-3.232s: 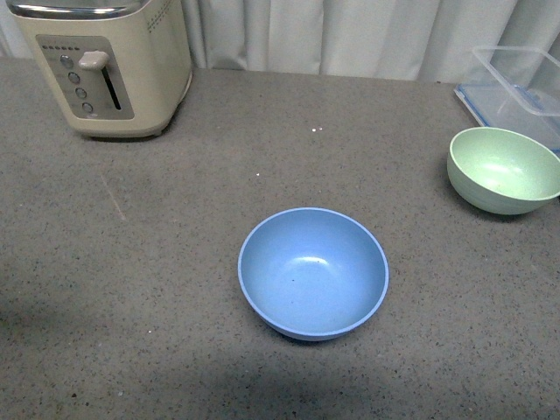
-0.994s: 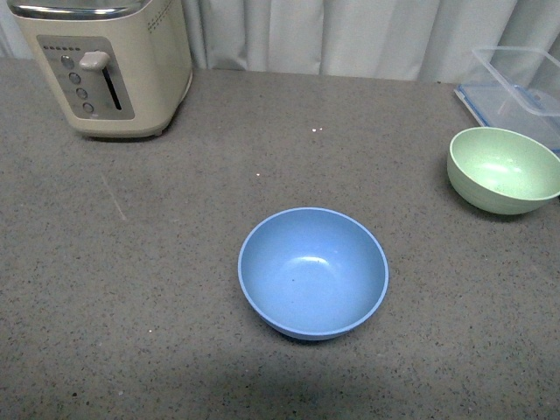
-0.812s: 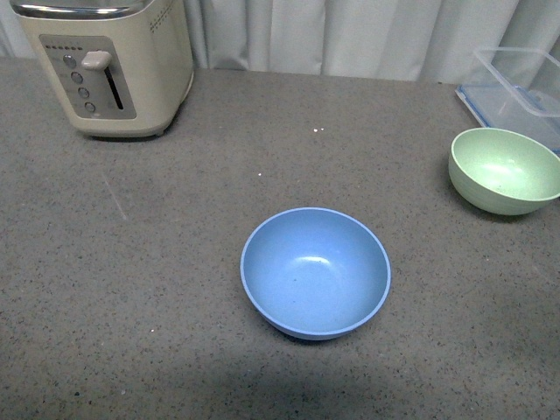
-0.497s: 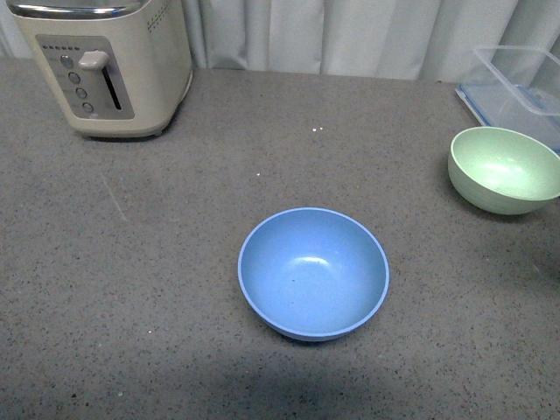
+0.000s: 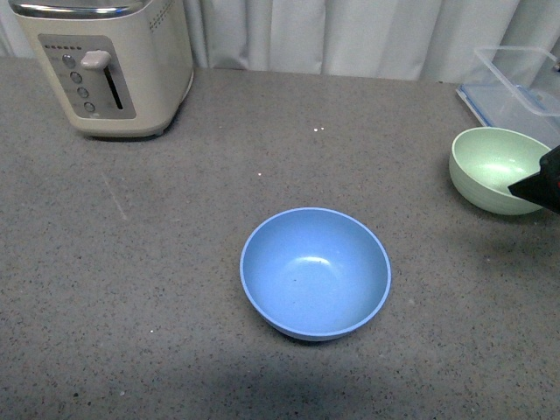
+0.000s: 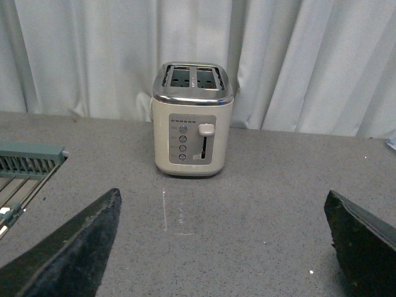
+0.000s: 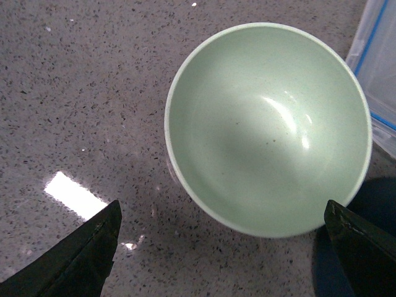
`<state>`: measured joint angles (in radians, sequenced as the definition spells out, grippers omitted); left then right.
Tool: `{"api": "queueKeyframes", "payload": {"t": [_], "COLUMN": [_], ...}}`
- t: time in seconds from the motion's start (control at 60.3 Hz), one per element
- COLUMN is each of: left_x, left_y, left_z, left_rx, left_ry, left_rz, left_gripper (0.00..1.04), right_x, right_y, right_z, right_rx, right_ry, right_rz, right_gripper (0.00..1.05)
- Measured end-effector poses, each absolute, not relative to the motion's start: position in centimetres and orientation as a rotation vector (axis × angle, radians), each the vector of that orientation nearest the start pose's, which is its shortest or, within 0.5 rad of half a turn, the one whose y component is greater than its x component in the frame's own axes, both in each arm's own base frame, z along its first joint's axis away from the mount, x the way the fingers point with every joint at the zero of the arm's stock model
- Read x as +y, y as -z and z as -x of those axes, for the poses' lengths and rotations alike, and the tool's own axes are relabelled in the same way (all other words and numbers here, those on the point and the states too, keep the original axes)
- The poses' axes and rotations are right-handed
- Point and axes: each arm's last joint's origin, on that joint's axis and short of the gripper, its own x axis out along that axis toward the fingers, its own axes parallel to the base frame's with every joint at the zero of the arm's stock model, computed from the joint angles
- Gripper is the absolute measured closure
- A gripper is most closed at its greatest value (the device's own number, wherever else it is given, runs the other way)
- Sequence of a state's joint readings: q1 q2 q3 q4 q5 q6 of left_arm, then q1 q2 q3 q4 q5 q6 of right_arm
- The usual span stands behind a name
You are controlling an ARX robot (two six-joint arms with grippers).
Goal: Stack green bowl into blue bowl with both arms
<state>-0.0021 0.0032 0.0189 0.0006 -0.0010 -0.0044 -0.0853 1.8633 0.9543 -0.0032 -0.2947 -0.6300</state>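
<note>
The grey speckled desk (image 5: 175, 262) fills the front view, with a pale curtain (image 5: 350, 35) hanging behind its far edge. A cream two-slot toaster (image 5: 105, 66) stands at the far left corner. The blue bowl (image 5: 315, 273) sits upright and empty near the middle of the desk, well apart from everything else. The green bowl (image 5: 490, 171) sits upright and empty at the right side, just in front of a clear plastic container (image 5: 516, 79) with a blue-edged base. A black tip of the right arm (image 5: 544, 184) shows at the right edge of the front view, overlapping the green bowl's right rim. In the right wrist view the right fingers (image 7: 74, 260) are spread wide above the green bowl, which lies between them, and they hold nothing. In the left wrist view the left fingers (image 6: 62, 253) are likewise spread wide and hold nothing, facing the toaster across bare desk.
</note>
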Motion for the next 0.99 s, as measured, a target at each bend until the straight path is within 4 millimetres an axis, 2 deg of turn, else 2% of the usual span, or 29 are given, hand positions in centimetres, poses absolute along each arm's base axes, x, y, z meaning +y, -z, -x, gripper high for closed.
{"api": "queueKeyframes", "payload": {"t": [0.199, 0.331, 0.564, 0.729, 0.994], "left_x": [0.0, 0.0, 0.0, 0.0, 0.0], "left_y": [-17.0, -17.0, -17.0, -17.0, -17.0], "left_z": [-9.7, -9.7, -9.7, -9.7, -9.7], "left_rx": [-0.016, -0.016, -0.016, -0.016, -0.016], "left_ry": [0.001, 0.001, 0.001, 0.001, 0.001], "left_rz": [0.004, 0.004, 0.004, 0.004, 0.004], "left_gripper": [0.06, 0.06, 0.06, 0.06, 0.06], "right_x": [-1.4, -0.7, 0.9, 1.0, 1.0], "right_y": [-10.9, -10.5, -9.2, -8.3, -8.1], "right_z": [-37.9, -38.8, -39.4, -39.4, -39.5], "right_rx": [0.832, 0.85, 0.901, 0.936, 0.935], "right_ry": [-0.55, -0.604, -0.701, -0.703, -0.696], "right_rz": [0.472, 0.514, 0.576, 0.622, 0.636], "right_gripper": [0.09, 0.09, 0.09, 0.09, 0.5]}}
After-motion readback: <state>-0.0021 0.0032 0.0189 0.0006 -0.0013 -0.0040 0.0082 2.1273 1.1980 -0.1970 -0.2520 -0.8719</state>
